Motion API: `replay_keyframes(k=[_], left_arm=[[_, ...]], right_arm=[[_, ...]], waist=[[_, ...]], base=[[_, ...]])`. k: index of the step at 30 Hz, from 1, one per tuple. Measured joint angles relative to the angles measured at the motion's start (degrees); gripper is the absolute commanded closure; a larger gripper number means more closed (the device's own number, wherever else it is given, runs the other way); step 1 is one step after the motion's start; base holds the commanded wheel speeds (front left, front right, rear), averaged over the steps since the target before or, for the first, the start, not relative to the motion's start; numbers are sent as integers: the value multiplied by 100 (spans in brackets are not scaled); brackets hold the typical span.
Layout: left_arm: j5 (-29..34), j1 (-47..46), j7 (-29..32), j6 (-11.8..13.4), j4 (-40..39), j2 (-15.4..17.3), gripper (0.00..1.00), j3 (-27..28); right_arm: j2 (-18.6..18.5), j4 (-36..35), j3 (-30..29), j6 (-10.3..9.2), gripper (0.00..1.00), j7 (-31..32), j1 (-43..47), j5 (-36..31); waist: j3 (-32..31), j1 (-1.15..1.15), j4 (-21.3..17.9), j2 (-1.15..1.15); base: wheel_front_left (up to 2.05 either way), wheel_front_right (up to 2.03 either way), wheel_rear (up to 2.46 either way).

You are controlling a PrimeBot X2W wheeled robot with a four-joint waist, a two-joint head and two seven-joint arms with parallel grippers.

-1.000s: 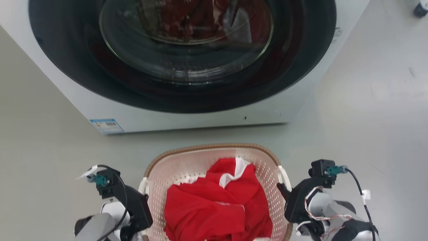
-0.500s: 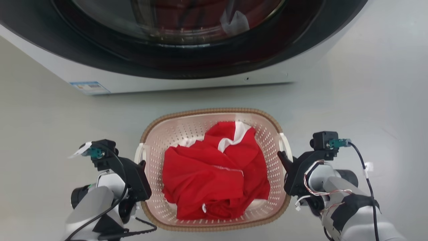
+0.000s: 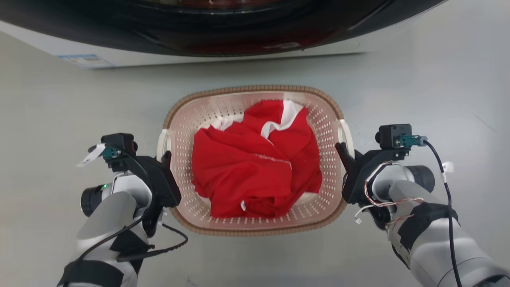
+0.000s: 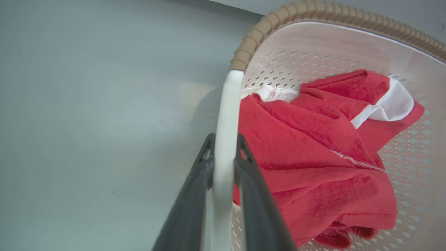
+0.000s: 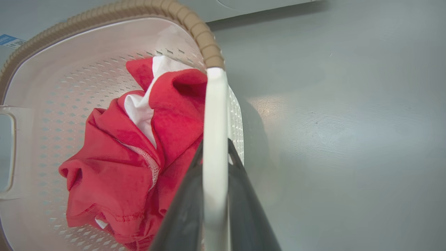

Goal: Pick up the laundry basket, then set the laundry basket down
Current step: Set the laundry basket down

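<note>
Laundry basket [image 3: 247, 88] between both grippers, near the washing machine [image 3: 223, 59], crumpled red garment [image 3: 255, 171] inside. Left gripper [image 3: 165, 153] pinching the white left handle [image 4: 224, 139], right gripper [image 3: 342, 149] clamped on the right handle [image 5: 214, 139]. Resting on grey floor [image 3: 59, 119] or raised: cannot tell.

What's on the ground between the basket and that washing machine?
Bare grey floor lies between the laundry basket and the washing machine; the head view shows it.
</note>
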Motion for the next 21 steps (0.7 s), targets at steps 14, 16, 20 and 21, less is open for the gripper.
replay_keyframes(k=[14, 16, 20, 21], left_arm=[[194, -425, -502, 51, -19, -5, 100, -23], [201, -462, -554, 51, -9, -7, 100, -25], [209, -469, -606, 44, 26, -31, 100, -60], [219, -471, -606, 42, 37, -33, 100, -81]], right_arm=[[-27, 124, 135, -68, 100, -405, -477, -270], [-24, 146, 137, -74, 100, -455, -488, -285], [-12, 247, 151, -92, 100, -526, -488, -293], [-10, 261, 155, -92, 100, -547, -488, -293]], waist=[[692, 0, 131, 0], [756, 0, 145, -1], [821, 0, 162, -1], [829, 0, 161, -1]], base=[[0, 0, 0], [0, 0, 0], [0, 0, 0], [0, 0, 0]])
